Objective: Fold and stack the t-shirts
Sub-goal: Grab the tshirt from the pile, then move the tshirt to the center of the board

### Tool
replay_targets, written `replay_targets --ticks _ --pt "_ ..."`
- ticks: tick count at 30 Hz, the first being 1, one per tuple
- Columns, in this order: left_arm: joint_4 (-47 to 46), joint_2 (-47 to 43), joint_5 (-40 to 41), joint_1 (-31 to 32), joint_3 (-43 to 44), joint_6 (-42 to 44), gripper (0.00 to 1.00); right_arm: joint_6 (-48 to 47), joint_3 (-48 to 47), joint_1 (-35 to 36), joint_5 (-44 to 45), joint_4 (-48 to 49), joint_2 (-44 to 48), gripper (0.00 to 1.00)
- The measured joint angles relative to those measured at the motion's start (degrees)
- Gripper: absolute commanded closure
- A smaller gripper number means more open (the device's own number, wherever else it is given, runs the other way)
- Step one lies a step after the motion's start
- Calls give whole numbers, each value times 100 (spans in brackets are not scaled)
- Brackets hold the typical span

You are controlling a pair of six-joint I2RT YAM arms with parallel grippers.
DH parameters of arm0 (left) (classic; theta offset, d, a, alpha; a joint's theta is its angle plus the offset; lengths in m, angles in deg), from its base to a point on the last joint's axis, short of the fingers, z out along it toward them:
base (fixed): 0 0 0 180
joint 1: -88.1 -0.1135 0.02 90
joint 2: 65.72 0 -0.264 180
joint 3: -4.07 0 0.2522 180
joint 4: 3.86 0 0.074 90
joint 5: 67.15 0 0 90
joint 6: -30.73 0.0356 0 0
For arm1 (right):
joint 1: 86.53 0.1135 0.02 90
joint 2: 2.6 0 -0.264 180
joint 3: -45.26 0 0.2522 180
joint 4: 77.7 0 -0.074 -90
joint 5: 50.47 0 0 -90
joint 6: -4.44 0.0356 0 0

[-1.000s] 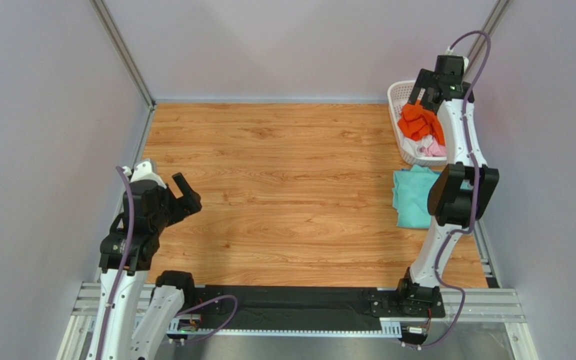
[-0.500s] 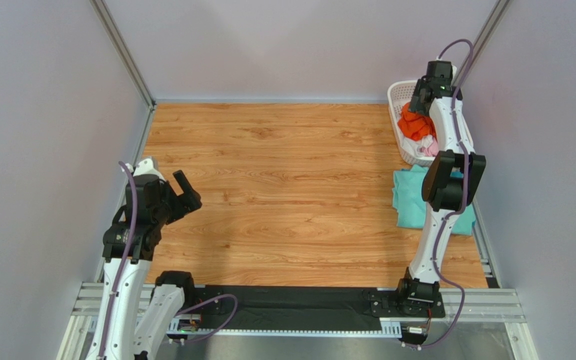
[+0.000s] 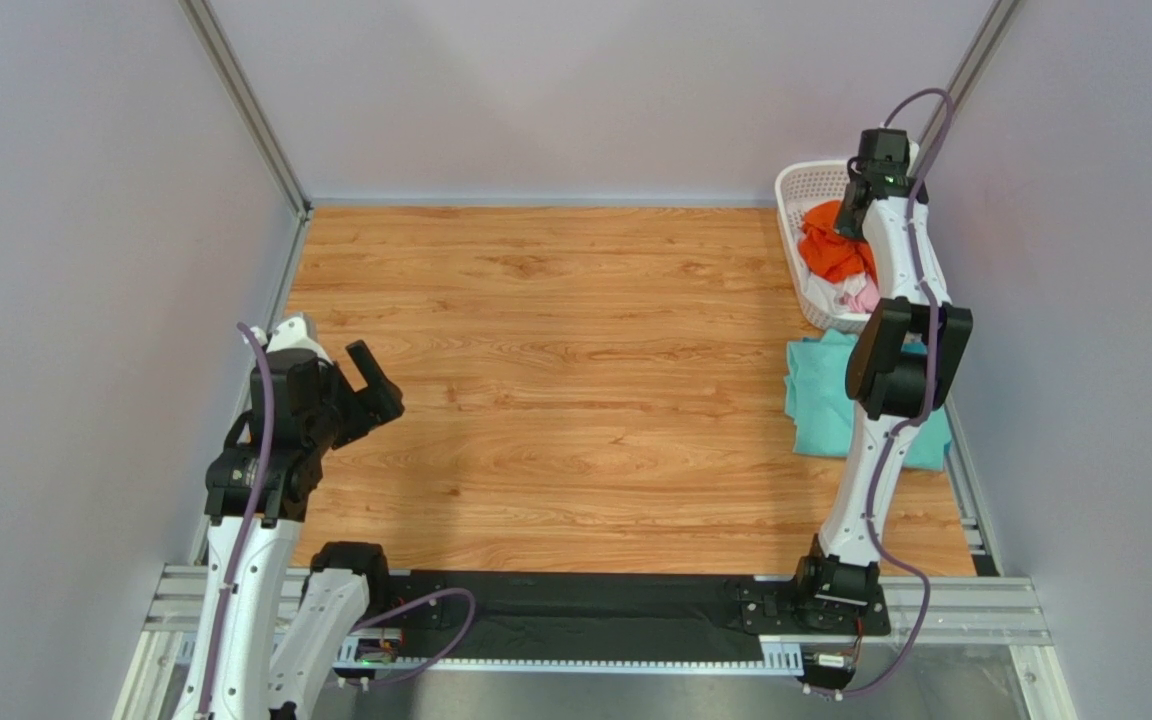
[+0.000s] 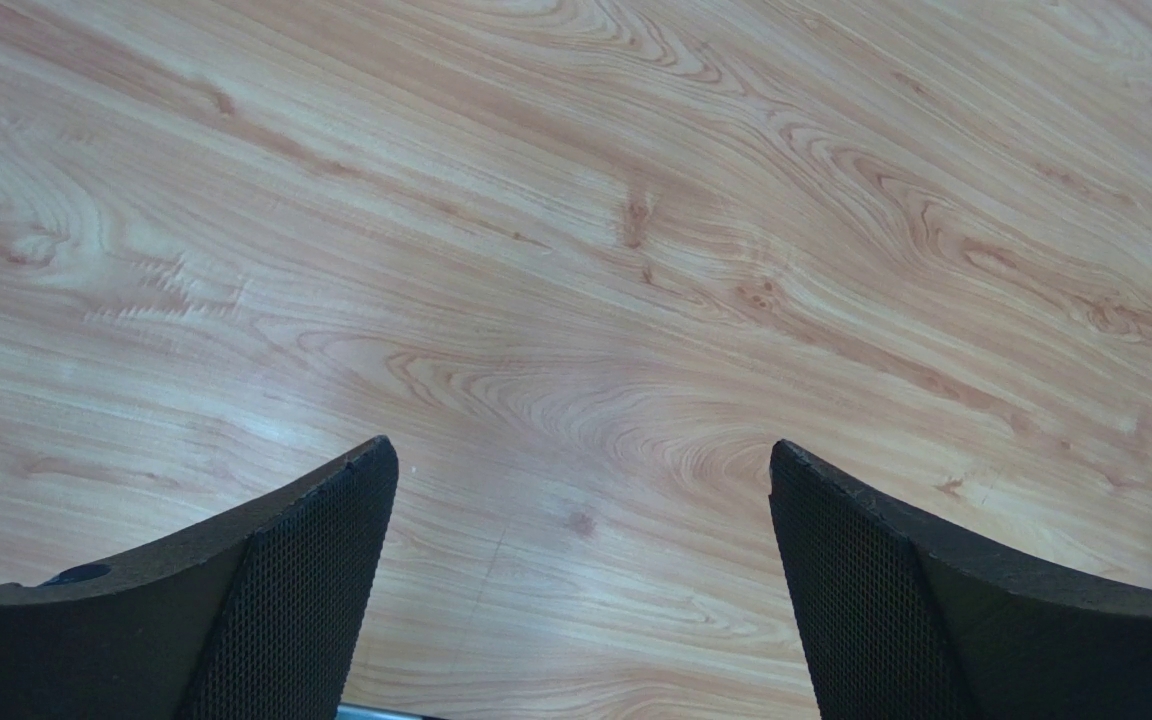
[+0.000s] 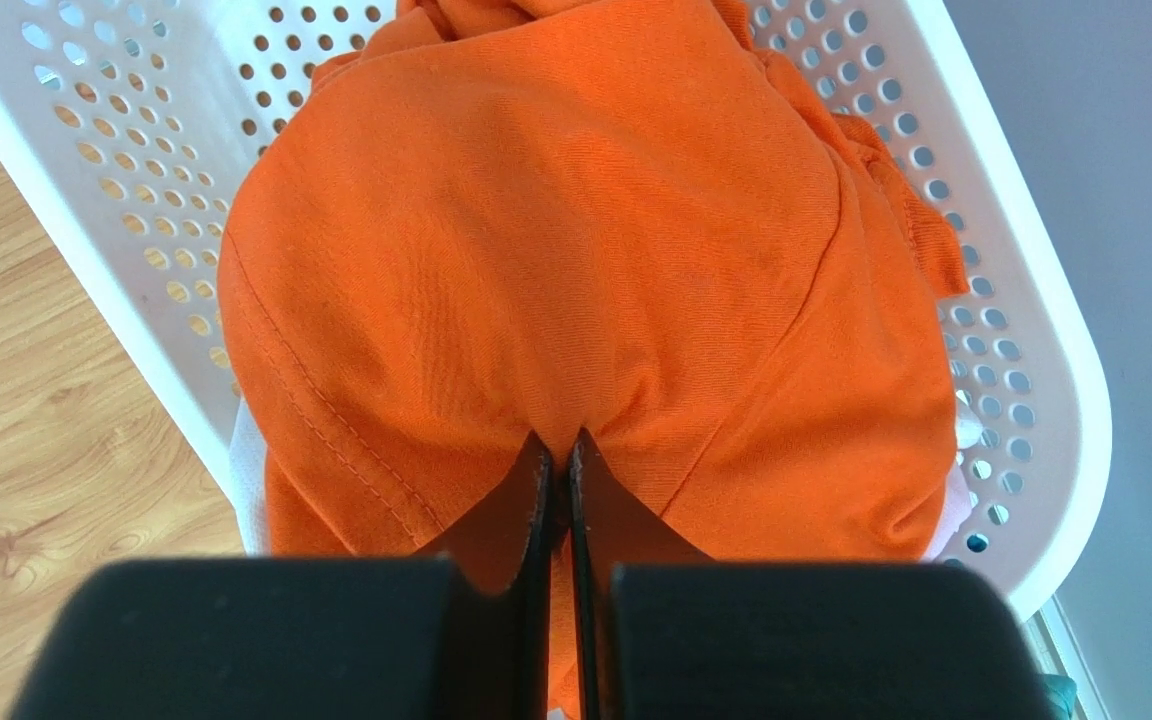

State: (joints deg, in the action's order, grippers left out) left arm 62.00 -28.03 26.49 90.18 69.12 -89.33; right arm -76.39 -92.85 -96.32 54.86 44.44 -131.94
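A bright orange t-shirt [image 5: 582, 255] lies bunched on top of the white lattice basket [image 5: 117, 255] at the table's back right [image 3: 833, 248]. My right gripper [image 5: 558, 443] is shut on a fold of this orange cloth, its jaws pressed together with fabric pinched between. Under the orange one, pale white and pink cloth [image 3: 856, 299] peeks out. A teal t-shirt [image 3: 826, 393] lies folded on the table just in front of the basket. My left gripper [image 4: 579, 465] hangs open over bare wood at the left [image 3: 361, 383], holding nothing.
The wooden table [image 3: 567, 375] is walled by grey panels on the left, back and right. The basket [image 3: 796, 195] sits tight in the back right corner. The arms' bases and a black rail [image 3: 597, 608] run along the near edge.
The right gripper came down into the basket and its jaws shut on the orange t-shirt. The left arm shifted slightly, then stayed still with its jaws open.
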Motion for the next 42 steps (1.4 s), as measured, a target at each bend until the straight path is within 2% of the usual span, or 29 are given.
replay_targets --ticks 8,14,18,22,26,30,35,39,42 --pt "2 0 -15 -7 0 0 0 4 -229 -26 -254 -192 411 100" --pt "4 -7 -11 -28 0 -2 0 26 -476 -24 -789 -131 1755 100" --pt "15 -26 -9 -33 0 -2 0 -35 -621 262 -1001 142 2837 100" --pt "20 -35 -9 -37 0 -2 0 -28 -702 885 -1491 437 3657 100" --pt "22 -52 -9 -44 0 0 0 39 -737 1707 -1932 776 4096 100" --pt "24 -85 -11 -63 0 0 0 -52 -890 2946 -2055 944 4153 100" --pt "26 -149 -9 -72 0 0 0 -262 -1086 4481 -1808 1117 3967 100" --pt "31 -186 4 -74 0 0 0 -291 -905 4798 -1419 1300 3995 100" --pt "61 -188 26 -74 0 -48 0 -273 179 4780 -879 1657 4439 100"
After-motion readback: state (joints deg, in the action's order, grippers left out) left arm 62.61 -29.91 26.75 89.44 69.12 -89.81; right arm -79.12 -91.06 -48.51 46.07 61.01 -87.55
